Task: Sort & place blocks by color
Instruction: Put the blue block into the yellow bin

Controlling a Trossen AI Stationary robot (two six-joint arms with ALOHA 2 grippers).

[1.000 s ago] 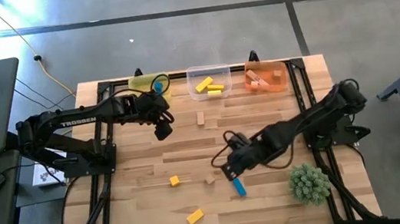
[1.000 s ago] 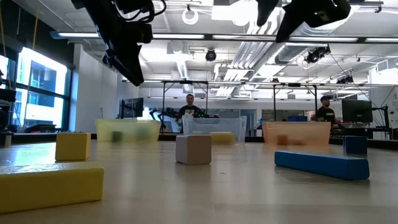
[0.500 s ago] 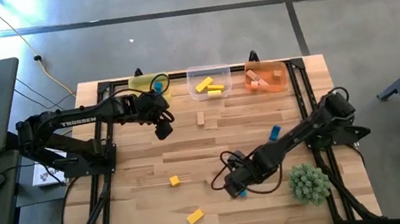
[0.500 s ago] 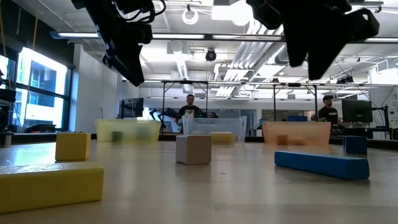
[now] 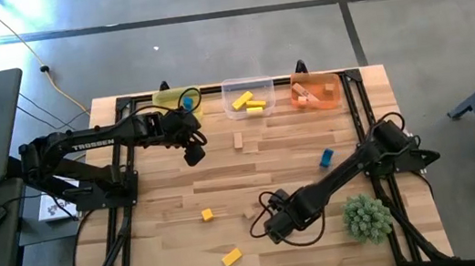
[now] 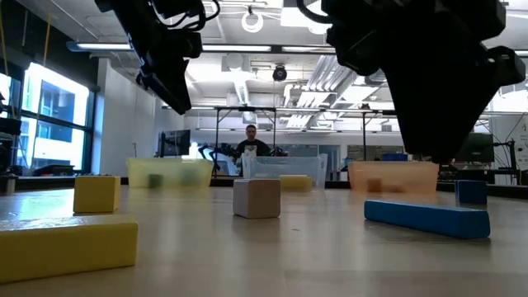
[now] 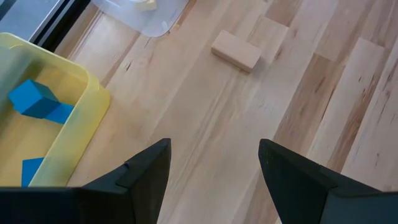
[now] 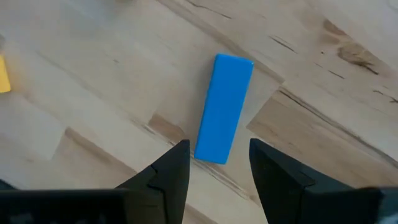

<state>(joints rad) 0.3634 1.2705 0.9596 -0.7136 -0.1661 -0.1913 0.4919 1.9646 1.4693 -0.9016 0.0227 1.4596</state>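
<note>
Blocks scattered on table (image 5: 311, 132): blue bar (image 8: 223, 107) lies flat in lower-center of high view, hidden there under right gripper (image 8: 214, 163), which hangs just above it w/ fingers partly apart, empty. Blue cube (image 5: 325, 157) center-right. Yellow cube (image 5: 206, 215) & yellow bar (image 5: 231, 258) lower left. Left gripper (image 7: 211, 163) upper left, near yellow bin (image 7: 68, 118), partly open, empty.

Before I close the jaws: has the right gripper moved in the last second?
Yes. In the high view the right gripper has come toward the table's front edge, nearer the green plant ball, over the blue bar.
</note>
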